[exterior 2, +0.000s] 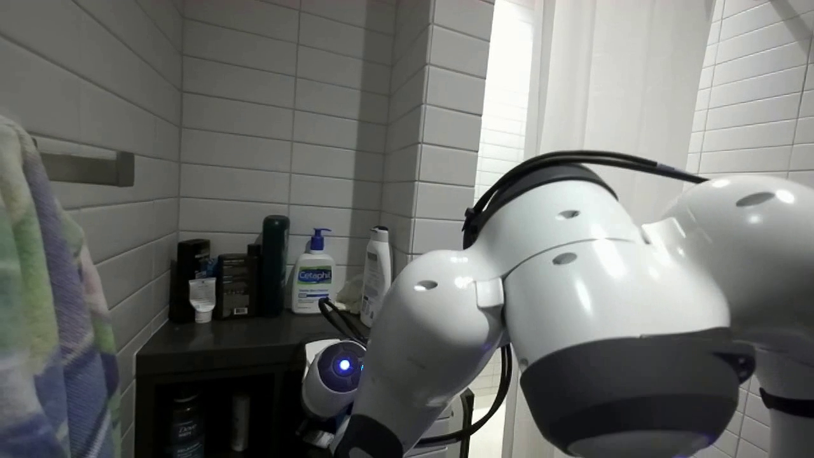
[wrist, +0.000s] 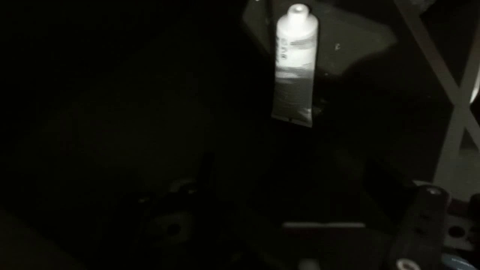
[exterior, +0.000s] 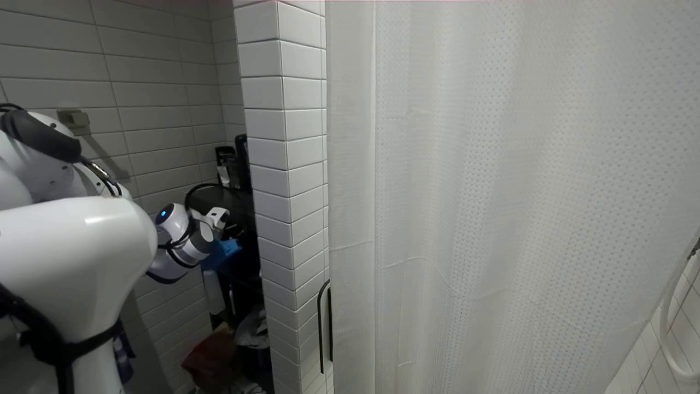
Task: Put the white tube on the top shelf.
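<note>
Standing parted, jaws of pincer (wrist: pixel 289 168) are seen released, nothing gripped; white tube (wrist: pixel 295 56) is seen ahead of pincer, not touched, apparently laid on dark surface (wrist: pixel 354 41), cap pointing away, flat crimped tail nearer; top shelf (exterior 2: pixel 241 334), in exterior view, is set higher than pincer; tube judged light, soft, easily squeezed, perhaps slick; fullness cannot be told; hold best taken across mid-body, gently, or close to cap, where likely stiffer; at thin tail, folding or slipping possible.
</note>
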